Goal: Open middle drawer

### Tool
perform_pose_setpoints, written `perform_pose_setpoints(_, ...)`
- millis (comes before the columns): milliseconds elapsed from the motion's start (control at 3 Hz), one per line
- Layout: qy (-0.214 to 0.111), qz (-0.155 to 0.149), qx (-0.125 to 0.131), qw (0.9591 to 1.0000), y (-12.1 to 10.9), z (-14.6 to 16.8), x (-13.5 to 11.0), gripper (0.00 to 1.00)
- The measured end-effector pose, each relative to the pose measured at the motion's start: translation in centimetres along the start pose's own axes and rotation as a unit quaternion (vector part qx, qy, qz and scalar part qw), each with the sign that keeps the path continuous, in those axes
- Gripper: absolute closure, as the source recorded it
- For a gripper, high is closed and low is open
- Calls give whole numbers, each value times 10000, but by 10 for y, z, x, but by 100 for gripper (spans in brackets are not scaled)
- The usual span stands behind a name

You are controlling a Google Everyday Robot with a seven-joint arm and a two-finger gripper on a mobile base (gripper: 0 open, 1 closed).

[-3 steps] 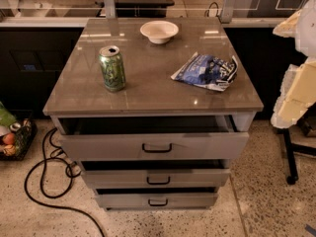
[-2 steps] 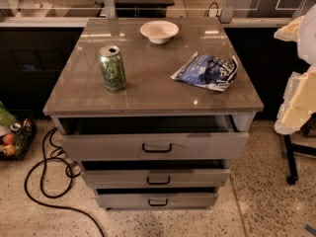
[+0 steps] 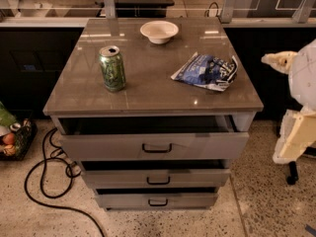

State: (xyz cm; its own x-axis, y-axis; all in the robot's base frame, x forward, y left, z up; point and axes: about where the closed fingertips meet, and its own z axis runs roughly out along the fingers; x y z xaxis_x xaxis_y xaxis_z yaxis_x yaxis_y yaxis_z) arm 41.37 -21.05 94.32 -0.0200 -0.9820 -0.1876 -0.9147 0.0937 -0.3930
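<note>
The grey cabinet (image 3: 148, 95) has three grey drawers. The middle drawer (image 3: 113, 177) is the second one, with a low flat front and a small black loop handle (image 3: 158, 181) at its centre. A dark gap shows above its front. The top drawer (image 3: 98, 146) stands out a little further than it, and the lowest drawer (image 3: 123, 200) sits below. My gripper (image 3: 277, 60) is a pale shape at the right edge of the camera view, level with the cabinet top and to the right of it, well away from the handles and touching nothing.
On the cabinet top stand a green can (image 3: 112, 68), a white bowl (image 3: 159, 31) and a blue crumpled bag (image 3: 206, 71). My cream arm (image 3: 296, 132) hangs right of the cabinet. A black cable (image 3: 44, 181) loops on the floor at left, beside a basket (image 3: 12, 139).
My arm and gripper at the right edge have moved down and slightly left. The drawers and the things on the cabinet top have not moved.
</note>
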Motion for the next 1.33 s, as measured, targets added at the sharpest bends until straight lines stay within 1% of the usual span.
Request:
perform_pose_setpoints(333, -169, -503, -340, 9980, 38, 35, -5, 0)
perform_pose_setpoints(667, -259, -683, -703, 9948, 64, 60, -8, 0)
perform_pose_setpoints(1000, -259, -683, -703, 9948, 64, 60, -8, 0)
perform_pose_setpoints(1333, -104, -699, -690, 9951, 64, 66, -7, 0)
